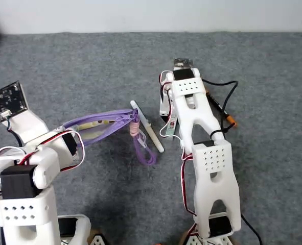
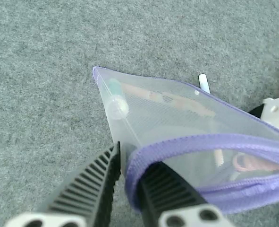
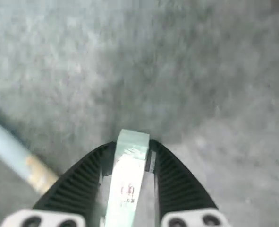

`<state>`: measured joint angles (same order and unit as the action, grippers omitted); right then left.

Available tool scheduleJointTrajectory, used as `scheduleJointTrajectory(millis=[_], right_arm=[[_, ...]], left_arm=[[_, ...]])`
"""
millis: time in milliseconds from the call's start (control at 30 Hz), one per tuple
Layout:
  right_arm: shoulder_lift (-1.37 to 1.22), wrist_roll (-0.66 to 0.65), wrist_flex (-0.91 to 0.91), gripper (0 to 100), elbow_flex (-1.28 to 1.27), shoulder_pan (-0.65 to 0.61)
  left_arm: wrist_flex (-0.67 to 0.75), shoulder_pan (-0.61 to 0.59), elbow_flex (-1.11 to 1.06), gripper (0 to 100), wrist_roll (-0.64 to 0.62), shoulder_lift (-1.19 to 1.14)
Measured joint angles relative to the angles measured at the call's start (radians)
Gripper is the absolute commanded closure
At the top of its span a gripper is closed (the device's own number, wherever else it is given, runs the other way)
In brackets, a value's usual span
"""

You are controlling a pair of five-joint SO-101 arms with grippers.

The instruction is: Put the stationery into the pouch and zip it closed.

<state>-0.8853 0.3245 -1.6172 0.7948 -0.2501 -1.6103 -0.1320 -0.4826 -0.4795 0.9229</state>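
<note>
A clear pouch point(image 1: 97, 127) with purple zip edging is held off the grey carpet, and several items show inside it point(image 2: 177, 118). My left gripper point(image 1: 75, 138) is shut on the pouch's near edge point(image 2: 128, 163). The pouch's purple wrist loop point(image 1: 144, 152) trails onto the carpet. A white pen point(image 1: 147, 126) lies just past the pouch's mouth, and its tip point(image 2: 204, 83) shows beyond the pouch. My right gripper point(image 1: 169, 125) is down at the carpet beside that pen, shut on a pale green flat stick point(image 3: 129, 163). The white pen point(image 3: 16, 158) lies on the carpet beside it.
An orange-and-black pen point(image 1: 219, 109) lies on the carpet, partly under the right arm and beside a black cable point(image 1: 232, 89). The grey carpet point(image 1: 89, 66) stretches open towards the back and left.
</note>
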Motion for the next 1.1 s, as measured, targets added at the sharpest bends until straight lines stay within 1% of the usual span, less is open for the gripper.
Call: scheduleJointTrajectory(millis=[133, 300, 400, 633, 767, 967, 1100], right_arm=[[0.110, 0.000, -0.130, 99.1, 0.052, -0.009], [0.311, -0.031, -0.135, 99.1, 0.026, -0.023], [0.462, -0.051, -0.135, 99.1, -0.074, -0.064], [0.848, -0.055, -0.137, 99.1, -0.387, -0.161], [1.034, -0.049, -0.137, 99.1, -0.442, -0.215], [1.260, -0.035, -0.089, 99.1, -0.454, -0.281], [1.379, -0.032, 0.017, 99.1, -0.454, -0.333]], left_arm=[[0.000, 0.000, 0.000, 99, 0.000, 0.000], [0.000, 0.000, 0.015, 99, 0.000, 0.000], [-0.005, 0.000, 0.054, 99, 0.000, -0.029], [-0.112, 0.002, 0.255, 99, 0.000, -0.219], [-0.115, 0.002, 0.288, 99, 0.000, -0.272], [-0.117, 0.002, 0.288, 99, 0.000, -0.272], [-0.117, 0.002, 0.288, 99, 0.000, -0.272]])
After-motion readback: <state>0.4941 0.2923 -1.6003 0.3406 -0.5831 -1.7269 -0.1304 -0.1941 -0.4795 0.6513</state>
